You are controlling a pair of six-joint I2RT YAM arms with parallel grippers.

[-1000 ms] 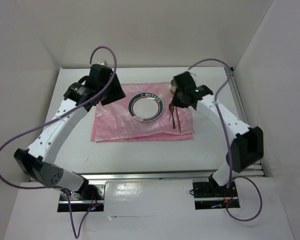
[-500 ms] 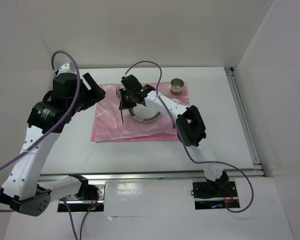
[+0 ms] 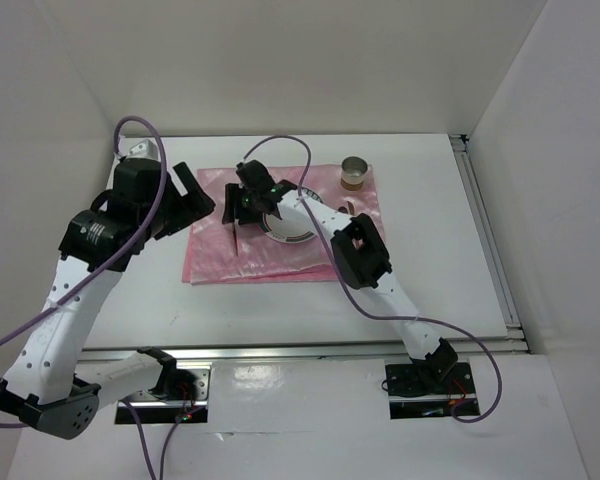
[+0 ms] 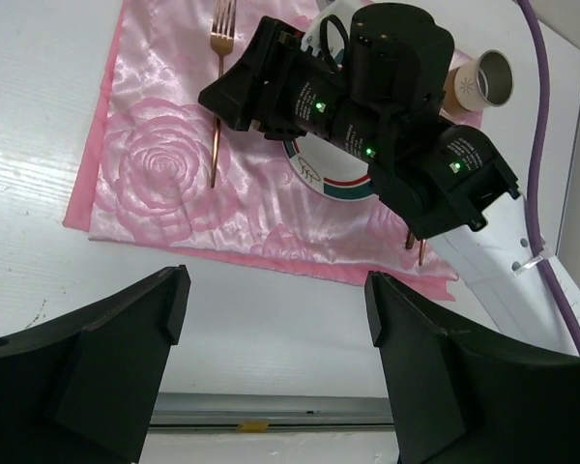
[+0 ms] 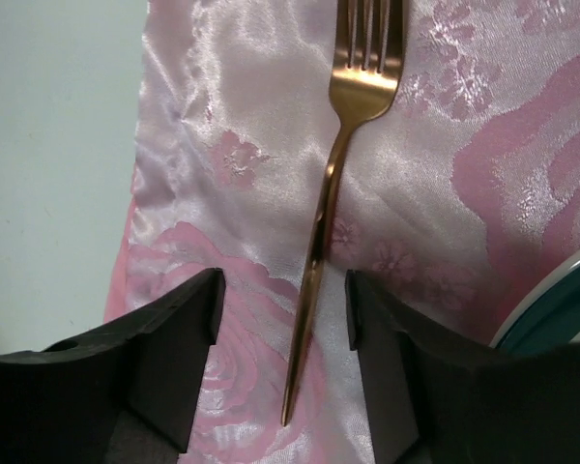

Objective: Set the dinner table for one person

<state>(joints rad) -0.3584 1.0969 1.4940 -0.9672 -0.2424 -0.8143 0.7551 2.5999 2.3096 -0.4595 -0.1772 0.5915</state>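
Our right tool (image 5: 282,290) stands open with the fork (image 5: 362,87) lying free on the pink cloth (image 5: 222,145) between its fingers, the left tool (image 4: 275,319) gapes empty over the white tabletop (image 4: 39,145) beneath it, so we should lift straight up without brushing the fork.

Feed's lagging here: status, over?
Left fingers open, empty. Right fingers open over fork. Fork flat on pink cloth, left of plate, on dinner table. Nothing blocking.

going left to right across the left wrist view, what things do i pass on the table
fork → plate → cup
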